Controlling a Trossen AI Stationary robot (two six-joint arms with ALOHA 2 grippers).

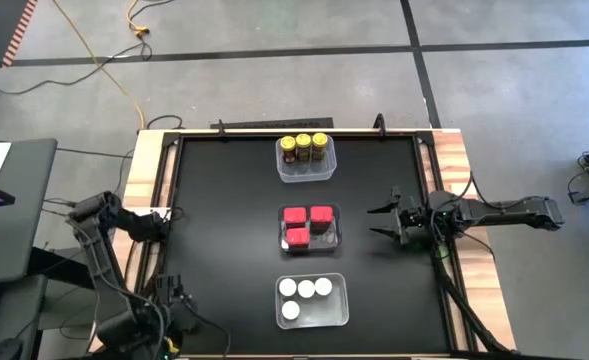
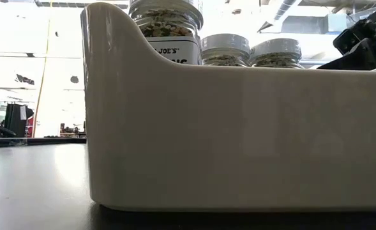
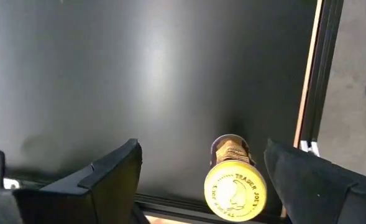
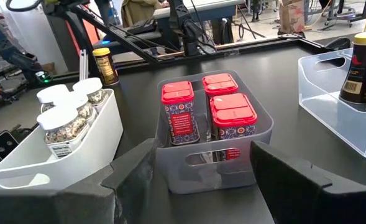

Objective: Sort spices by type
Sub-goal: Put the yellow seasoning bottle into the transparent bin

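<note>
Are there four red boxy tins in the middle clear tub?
No, the clear rectangular plastic tub holds only three red boxy tins.

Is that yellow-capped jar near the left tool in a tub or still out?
Out: the yellow-capped jar stands upright on the bare table.

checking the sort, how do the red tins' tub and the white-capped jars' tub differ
The red tins number three, boxy, in a clear grey tub; the white-capped jars number four, round, in an opaque white tub. The tins leave their tub part bare; so do the jars. Each tub holds one kind only.
</note>
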